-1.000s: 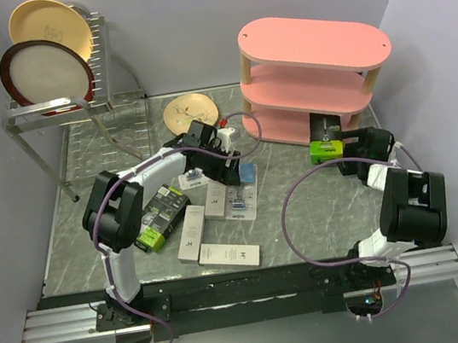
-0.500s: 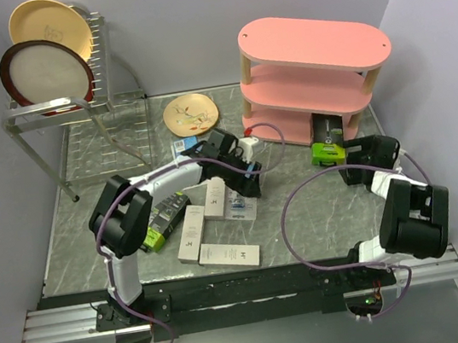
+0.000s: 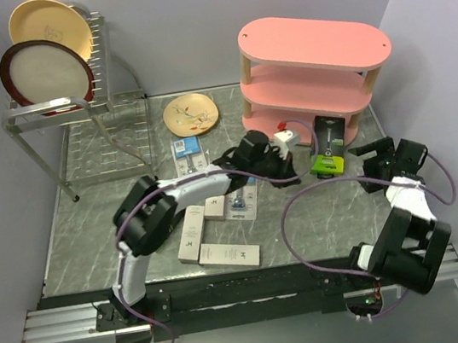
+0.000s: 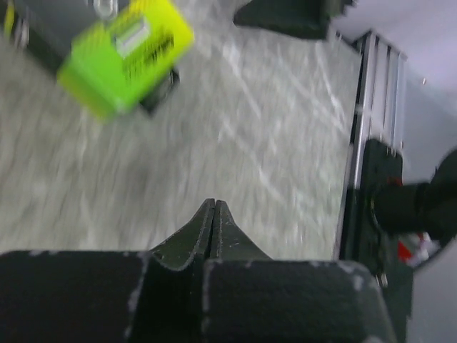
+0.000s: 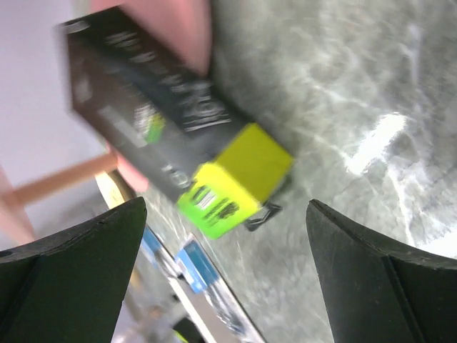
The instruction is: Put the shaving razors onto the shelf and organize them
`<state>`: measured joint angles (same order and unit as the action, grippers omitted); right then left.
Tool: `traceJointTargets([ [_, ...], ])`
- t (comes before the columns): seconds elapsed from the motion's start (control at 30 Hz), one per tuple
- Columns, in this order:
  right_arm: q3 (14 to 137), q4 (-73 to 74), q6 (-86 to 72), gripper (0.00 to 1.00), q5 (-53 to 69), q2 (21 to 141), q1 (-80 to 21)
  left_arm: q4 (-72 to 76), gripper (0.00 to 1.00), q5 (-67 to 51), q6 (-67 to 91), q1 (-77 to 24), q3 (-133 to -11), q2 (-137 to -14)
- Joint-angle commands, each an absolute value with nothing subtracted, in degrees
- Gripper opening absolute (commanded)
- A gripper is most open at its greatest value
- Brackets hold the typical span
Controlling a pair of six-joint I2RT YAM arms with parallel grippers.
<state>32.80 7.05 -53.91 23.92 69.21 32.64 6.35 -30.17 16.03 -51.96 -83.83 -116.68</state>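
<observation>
Now our left fingers (image 4: 196,232), newly clenched and empty, sit nine o'clock of the black-and-lime-green cardboard box (image 3: 328,150), perhaps to nudge it; right fingers (image 5: 78,264) still open.

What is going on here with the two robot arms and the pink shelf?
The two arms are sorting razor packs onto the pink three-tier shelf. One black-and-lime-green box lies partway inside the shelf's bottom level, its lime end sticking out. Neither arm holds anything: the left gripper is shut and empty near that box, and the right gripper is open, facing it. The slim white boxes and a blue-white blister card lie on the grey marbled table, not yet shelved.
</observation>
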Motion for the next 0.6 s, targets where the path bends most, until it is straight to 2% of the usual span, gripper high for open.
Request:
traceJointTargets([
  [0.0, 36.9, 14.1, -42.1, 1.00, 26.3, 61.1, 33.0, 17.1, 0.01, -30.5, 19.8, -53.6, -89.5, -123.3],
  [0.3, 42.8, 24.5, -33.1, 1.00, 30.8, 56.9, 33.9, 24.5, 0.01, -25.3, 31.6, -56.4, -96.4, -134.6],
  [0.57, 47.9, 27.6, -31.4, 1.00, 30.0, 55.6, 34.5, 21.6, 0.01, -14.1, 46.2, -57.1, -103.7, -141.9],
])
